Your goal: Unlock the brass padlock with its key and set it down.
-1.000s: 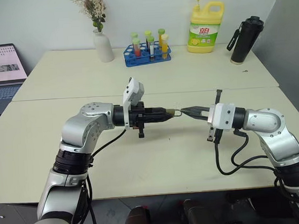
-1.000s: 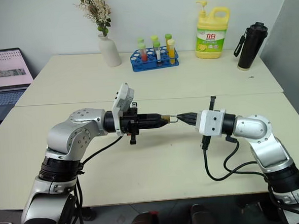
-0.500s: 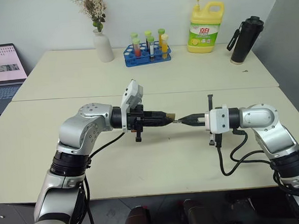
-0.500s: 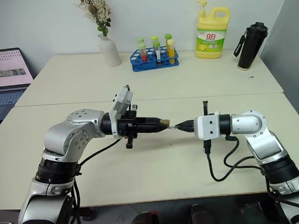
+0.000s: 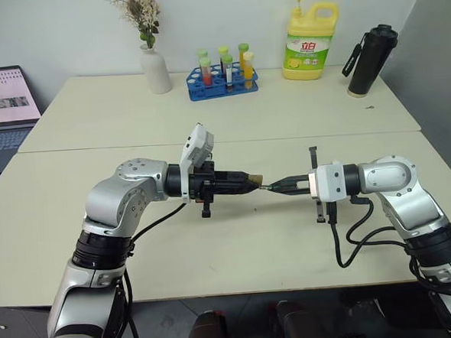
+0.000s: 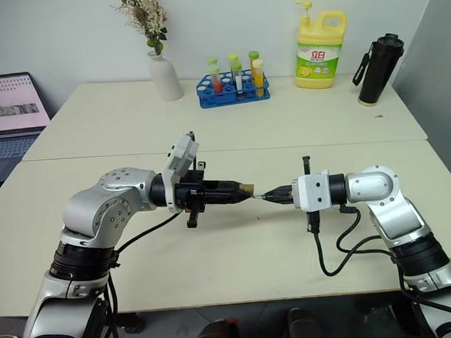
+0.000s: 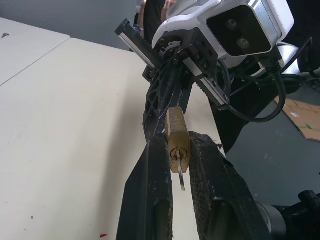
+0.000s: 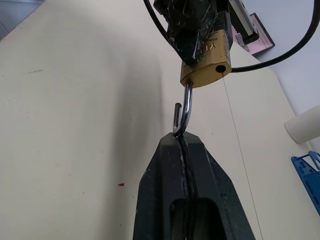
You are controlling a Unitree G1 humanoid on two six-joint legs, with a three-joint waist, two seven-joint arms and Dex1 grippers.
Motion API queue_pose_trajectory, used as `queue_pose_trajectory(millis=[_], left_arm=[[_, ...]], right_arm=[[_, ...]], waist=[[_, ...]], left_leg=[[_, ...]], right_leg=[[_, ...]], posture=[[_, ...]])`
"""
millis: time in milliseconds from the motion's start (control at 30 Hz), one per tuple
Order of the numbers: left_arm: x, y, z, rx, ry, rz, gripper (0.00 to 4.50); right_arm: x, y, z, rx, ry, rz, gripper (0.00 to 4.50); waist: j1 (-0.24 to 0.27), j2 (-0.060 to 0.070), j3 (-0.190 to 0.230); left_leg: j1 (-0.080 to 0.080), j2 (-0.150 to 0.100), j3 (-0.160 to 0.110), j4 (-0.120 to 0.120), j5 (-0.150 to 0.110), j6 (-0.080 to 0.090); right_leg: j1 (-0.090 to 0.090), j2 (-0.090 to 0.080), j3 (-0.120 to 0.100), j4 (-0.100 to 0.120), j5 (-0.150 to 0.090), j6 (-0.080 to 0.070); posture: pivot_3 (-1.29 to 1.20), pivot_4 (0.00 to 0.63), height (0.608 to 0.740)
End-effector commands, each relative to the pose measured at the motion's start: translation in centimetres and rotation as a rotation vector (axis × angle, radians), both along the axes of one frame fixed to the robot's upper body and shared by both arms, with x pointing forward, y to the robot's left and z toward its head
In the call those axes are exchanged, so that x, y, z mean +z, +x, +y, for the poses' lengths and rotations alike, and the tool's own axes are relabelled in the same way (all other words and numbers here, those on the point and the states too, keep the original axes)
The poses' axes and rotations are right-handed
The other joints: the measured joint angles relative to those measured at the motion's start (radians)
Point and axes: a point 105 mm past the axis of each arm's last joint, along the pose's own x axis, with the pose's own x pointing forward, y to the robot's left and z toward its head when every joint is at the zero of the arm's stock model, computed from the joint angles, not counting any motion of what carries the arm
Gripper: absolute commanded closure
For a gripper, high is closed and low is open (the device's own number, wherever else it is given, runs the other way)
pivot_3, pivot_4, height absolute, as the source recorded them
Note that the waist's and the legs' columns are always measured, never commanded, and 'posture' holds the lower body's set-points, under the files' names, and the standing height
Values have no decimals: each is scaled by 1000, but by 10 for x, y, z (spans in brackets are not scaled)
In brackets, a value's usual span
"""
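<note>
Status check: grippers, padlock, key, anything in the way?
Left gripper clamps padlock, key in keyhole. Right gripper shut on shackle, which is sprung open. Held above table; nothing in the way.

Golden-brass padlock (image 8: 206, 67) with silvery shackle (image 8: 186, 111), silvery key (image 7: 180, 172), black fingers (image 7: 150, 200), cream table (image 5: 229, 107), yellow detergent bottle (image 5: 309, 41) labelled green, blue rack (image 5: 222, 83)

Brass padlock (image 6: 247, 189) between left pincer (image 6: 240, 189) and right pincer (image 6: 267, 196), above table (image 6: 215, 246).

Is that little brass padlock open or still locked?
Open: the brass padlock has one end of its shackle hanging free of the body, and the key is in its keyhole.
</note>
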Motion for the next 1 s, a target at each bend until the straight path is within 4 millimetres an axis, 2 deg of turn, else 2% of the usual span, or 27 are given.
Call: queue_pose_trajectory(millis=[33,267,600,700,733,833,1000], left_arm=[[8,-1,0,-2,-15,-35,4343],[8,0,-1,3,-17,-33,4343],[8,0,-1,7,-18,-35,4343],[8,1,-1,13,-17,-42,4343],[8,1,0,14,-13,-49,4343],[8,0,0,14,-7,-58,4343],[7,0,1,13,-3,-55,4343]], right_arm=[[15,-8,5,43,40,-43,4500],[14,-16,7,59,47,-17,4500],[11,-14,4,42,23,-28,4500],[4,-7,-6,-9,-39,-25,4500],[1,0,-16,-50,-73,-23,4500],[4,16,-37,-137,-108,-83,4500],[29,11,-24,-106,20,-66,4500]], waist=[[0,0,0],[0,0,0],[0,0,0],[0,0,0],[0,0,0],[1,0,0],[-4,0,0]], left_leg=[[0,0,0,0,0,0],[0,0,0,0,0,0],[0,0,0,0,0,0],[0,0,0,0,0,0],[0,0,0,0,0,0],[0,0,1,0,0,0],[0,1,1,0,0,0]], right_leg=[[0,0,0,0,0,0],[0,0,0,0,0,0],[0,0,0,0,0,0],[0,0,0,0,0,0],[0,0,0,0,0,0],[0,0,0,0,0,0],[0,0,0,0,0,0]], posture=[[0,150,740],[0,150,740],[0,150,740],[0,150,740],[0,150,740],[0,150,740],[0,150,740]])
